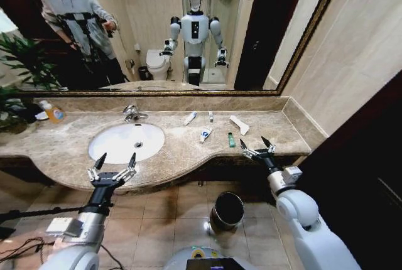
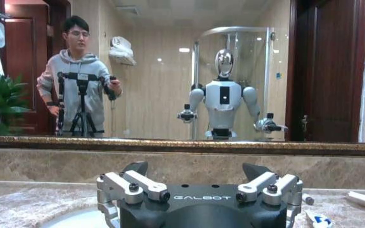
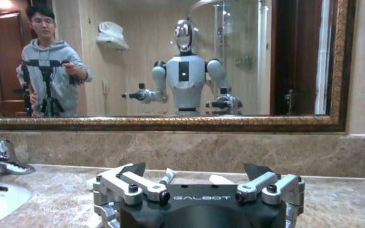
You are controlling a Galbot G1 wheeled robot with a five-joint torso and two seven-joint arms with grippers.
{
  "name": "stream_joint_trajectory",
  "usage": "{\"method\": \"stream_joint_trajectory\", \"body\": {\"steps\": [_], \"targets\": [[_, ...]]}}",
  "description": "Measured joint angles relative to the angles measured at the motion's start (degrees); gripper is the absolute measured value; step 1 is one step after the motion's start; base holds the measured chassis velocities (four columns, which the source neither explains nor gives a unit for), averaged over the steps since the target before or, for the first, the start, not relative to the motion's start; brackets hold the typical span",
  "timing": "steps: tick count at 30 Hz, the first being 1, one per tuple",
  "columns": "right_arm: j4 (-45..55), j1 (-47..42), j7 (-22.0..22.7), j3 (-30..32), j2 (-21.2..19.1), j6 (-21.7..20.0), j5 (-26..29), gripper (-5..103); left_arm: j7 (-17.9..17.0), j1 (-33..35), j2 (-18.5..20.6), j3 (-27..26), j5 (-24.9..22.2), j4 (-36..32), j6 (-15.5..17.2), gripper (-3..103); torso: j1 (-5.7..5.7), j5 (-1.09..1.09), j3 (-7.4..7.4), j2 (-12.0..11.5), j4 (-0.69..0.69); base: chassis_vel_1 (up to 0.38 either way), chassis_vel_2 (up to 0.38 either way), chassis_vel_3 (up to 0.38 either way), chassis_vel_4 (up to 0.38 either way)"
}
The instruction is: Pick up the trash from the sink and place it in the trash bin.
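Trash lies on the beige marble counter (image 1: 182, 151), right of the white oval sink (image 1: 125, 141): white tubes (image 1: 190, 118), flat wrapper (image 1: 239, 124), green piece (image 1: 231, 139). Round dark trash bin (image 1: 227, 210), metal-rimmed, stands on floor tiles. Left gripper (image 1: 114, 164) and right gripper (image 1: 257, 145), marked "GALBOT", hover spread, empty.

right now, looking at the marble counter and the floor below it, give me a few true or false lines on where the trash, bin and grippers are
1. The white oval sink holds the toiletry tubes. False: its basin is bare; the white tubes lie on the beige marble counter.
2. The dark round trash bin stands on the floor. True.
3. The left gripper grips a tube. False: it is open, holding nothing.
4. The right gripper is open near the small green piece. True.
5. A flat white wrapper lies on the counter. True.
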Motion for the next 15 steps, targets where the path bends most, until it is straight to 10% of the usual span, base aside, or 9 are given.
{"method": "stream_joint_trajectory", "body": {"steps": [15], "targets": [[-20.71, 20.23, -0.12, -6.88, -5.28, -0.77, 3.87, 100, 0.0, 0.0, 0.0, 0.0, 0.0, 0.0, 0.0, 100, 0.01, 0.01, 0.01, -0.01, 0.01, 0.0, 0.0, 0.0, 0.0]]}}
